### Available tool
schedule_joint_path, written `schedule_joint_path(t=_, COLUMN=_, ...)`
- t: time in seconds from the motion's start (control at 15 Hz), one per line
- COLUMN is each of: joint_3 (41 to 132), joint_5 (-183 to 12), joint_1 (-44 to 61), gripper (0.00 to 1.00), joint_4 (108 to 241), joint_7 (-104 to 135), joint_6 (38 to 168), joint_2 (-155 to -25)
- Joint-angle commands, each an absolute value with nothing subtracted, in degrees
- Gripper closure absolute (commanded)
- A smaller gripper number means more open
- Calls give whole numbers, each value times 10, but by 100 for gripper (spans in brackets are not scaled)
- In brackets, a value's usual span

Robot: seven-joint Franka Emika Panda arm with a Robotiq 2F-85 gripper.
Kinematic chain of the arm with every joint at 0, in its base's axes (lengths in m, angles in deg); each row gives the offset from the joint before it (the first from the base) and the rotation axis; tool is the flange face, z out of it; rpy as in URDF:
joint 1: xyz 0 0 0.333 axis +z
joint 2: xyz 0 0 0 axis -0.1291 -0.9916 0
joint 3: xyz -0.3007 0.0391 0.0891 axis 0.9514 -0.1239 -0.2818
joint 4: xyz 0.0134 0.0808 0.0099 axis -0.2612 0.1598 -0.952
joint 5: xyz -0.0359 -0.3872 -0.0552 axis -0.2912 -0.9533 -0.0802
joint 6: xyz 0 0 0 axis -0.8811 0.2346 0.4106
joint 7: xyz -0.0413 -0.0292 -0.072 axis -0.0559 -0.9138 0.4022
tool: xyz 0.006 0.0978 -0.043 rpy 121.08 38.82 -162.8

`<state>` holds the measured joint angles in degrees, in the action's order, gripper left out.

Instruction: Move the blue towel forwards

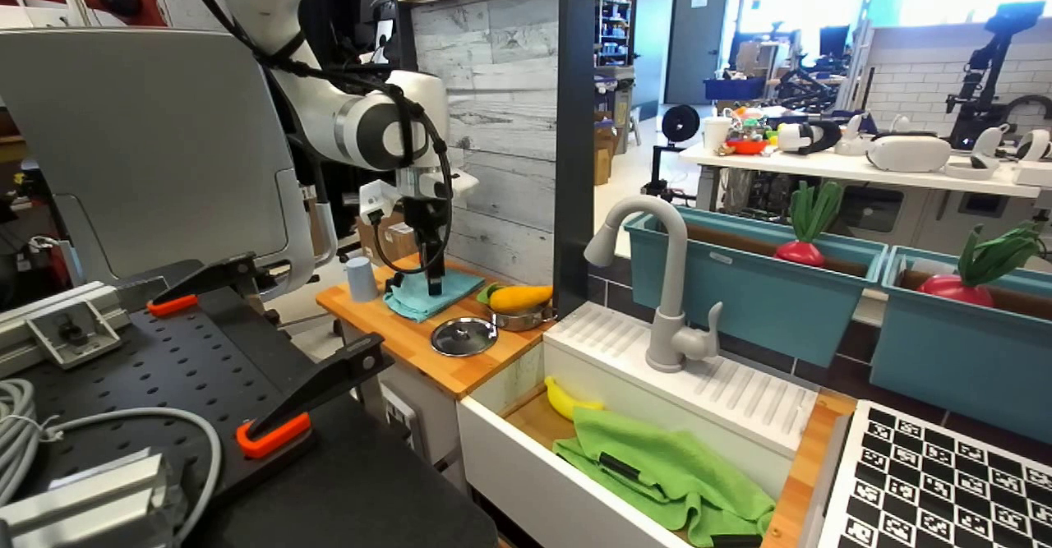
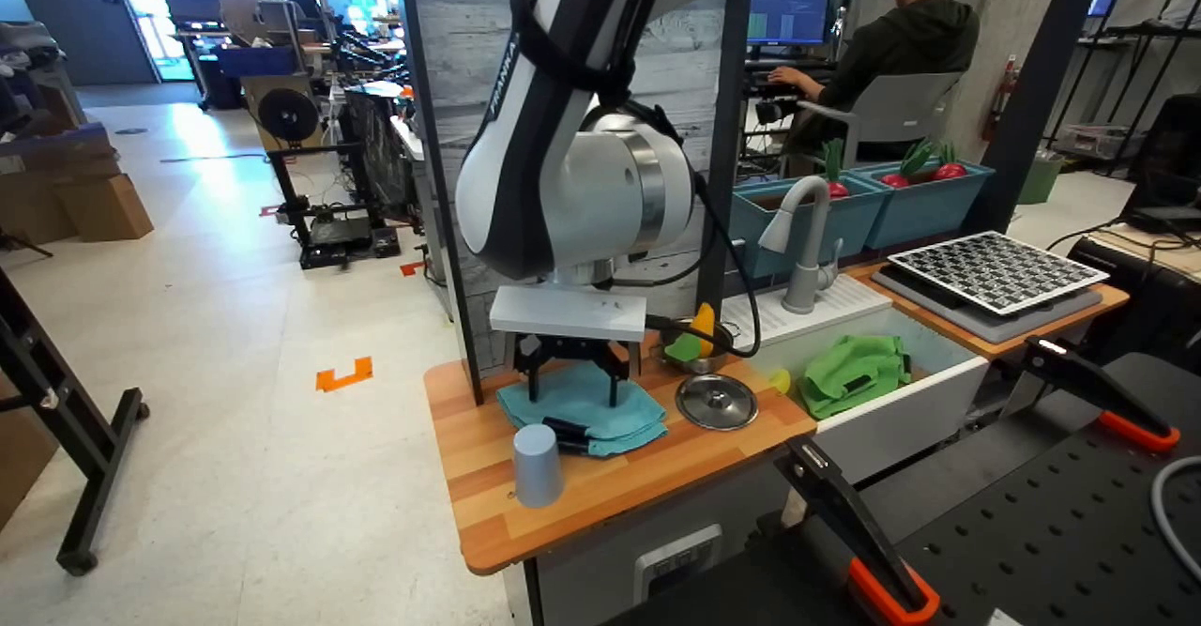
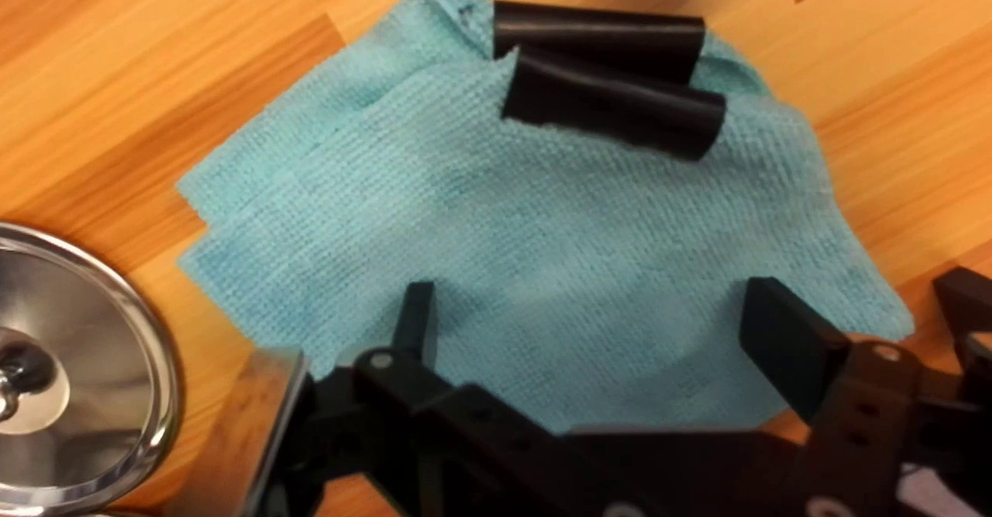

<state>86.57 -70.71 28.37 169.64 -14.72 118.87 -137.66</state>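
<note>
On the striped wooden counter (image 2: 478, 504), the light teal-blue, rumpled cloth towel (image 3: 581, 215) lies directly beneath my black two-fingered gripper (image 3: 593, 292). I have its jaws spread wide with nothing held between them; both fingertips (image 3: 417, 319) point down at the cloth, and whether they touch it I cannot tell. Two black strips (image 3: 612, 98) sit along one edge of the towel, on the side toward the grey-blue, smooth-sided cup (image 2: 538, 471). Near the towel I see the round, shiny metal lid (image 3: 101, 331), its knob facing up.

A robotics lab: robot arm (image 2: 586, 199), marker board (image 1: 945, 482), VR headset (image 1: 908, 154) and perforated bench (image 1: 193, 367).
</note>
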Motion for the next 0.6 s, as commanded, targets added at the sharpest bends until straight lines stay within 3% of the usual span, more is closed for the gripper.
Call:
schedule_joint_path(t=0.0, joint_3=878, joint_5=-732, joint_1=296, gripper=0, joint_4=1665, joint_7=-170, joint_6=1162, joint_2=-1399)
schedule_joint_path(t=0.53, joint_3=882, joint_5=-758, joint_1=307, gripper=0, joint_4=1681, joint_7=-164, joint_6=1166, joint_2=-1400)
